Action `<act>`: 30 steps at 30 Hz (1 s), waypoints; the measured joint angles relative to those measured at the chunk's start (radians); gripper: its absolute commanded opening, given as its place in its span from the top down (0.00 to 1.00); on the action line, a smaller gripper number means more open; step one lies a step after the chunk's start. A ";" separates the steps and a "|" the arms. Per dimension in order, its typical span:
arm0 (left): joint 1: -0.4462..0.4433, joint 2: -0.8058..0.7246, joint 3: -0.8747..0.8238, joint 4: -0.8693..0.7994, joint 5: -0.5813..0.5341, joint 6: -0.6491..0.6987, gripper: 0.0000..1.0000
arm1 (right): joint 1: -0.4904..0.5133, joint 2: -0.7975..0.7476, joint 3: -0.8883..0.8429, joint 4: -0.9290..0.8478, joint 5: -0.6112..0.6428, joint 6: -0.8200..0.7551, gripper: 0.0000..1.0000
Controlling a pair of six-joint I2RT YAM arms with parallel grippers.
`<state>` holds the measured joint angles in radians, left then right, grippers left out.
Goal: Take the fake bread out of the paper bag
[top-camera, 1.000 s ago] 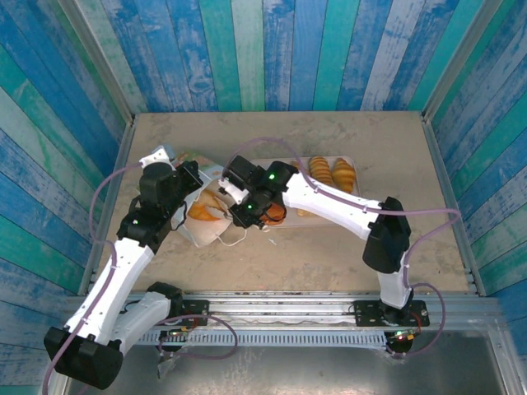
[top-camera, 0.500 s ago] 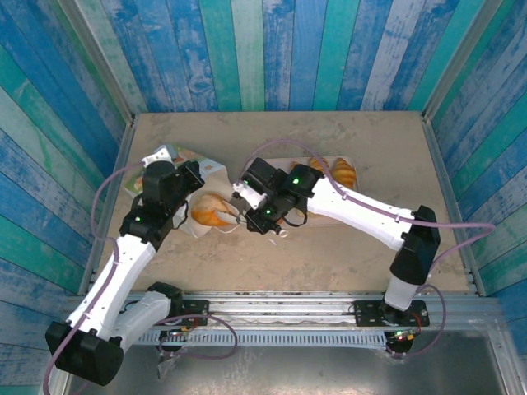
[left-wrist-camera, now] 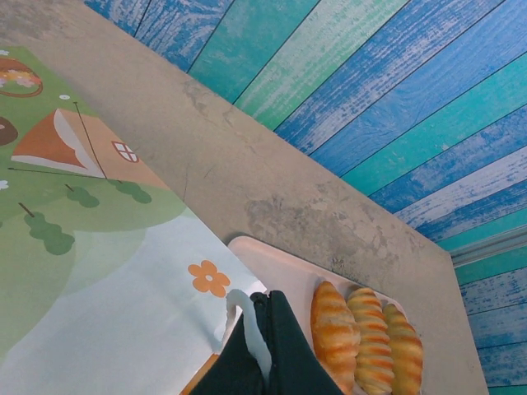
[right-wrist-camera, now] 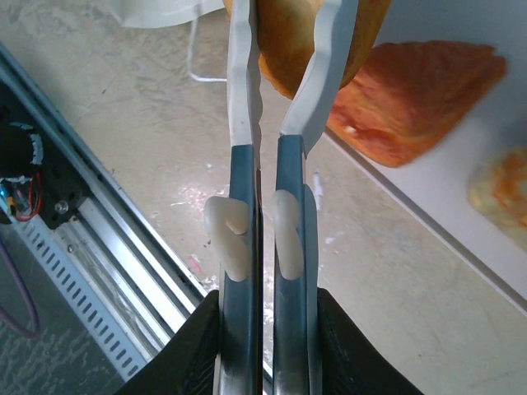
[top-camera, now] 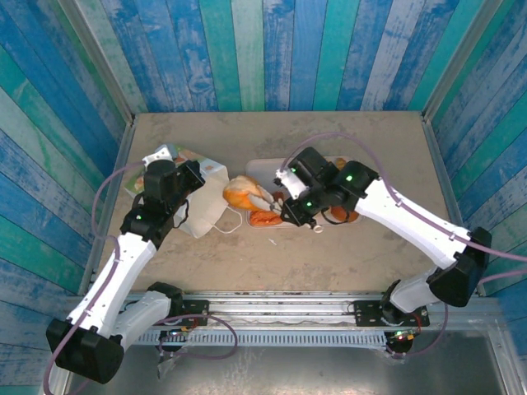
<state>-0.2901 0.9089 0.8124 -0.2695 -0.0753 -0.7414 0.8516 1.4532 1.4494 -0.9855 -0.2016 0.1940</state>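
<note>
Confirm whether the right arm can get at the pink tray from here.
Likely yes: the right tool, shut on a roll, is at the left edge of the tray, with bare tray showing and nothing in between.

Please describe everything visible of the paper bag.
The paper bag is white paper printed with green hills, a small house and an orange flower. It lies on its side on the table, mouth toward the tray, one thin cord handle trailing out. The left pincer is shut on its edge.
</note>
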 measured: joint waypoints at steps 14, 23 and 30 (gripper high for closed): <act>0.000 0.000 0.002 -0.023 -0.047 -0.016 1.00 | -0.204 -0.021 -0.041 -0.002 -0.019 -0.041 0.77; 0.000 -0.024 0.002 -0.026 -0.047 -0.016 1.00 | -0.294 0.192 0.016 0.003 -0.045 -0.109 0.78; 0.000 -0.049 0.002 -0.030 -0.047 -0.016 1.00 | -0.309 0.277 0.085 0.010 -0.065 -0.152 0.77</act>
<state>-0.2901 0.8597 0.8143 -0.2993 -0.1223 -0.7574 0.5430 1.7306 1.5341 -0.9756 -0.2668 0.0422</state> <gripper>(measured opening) 0.044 0.270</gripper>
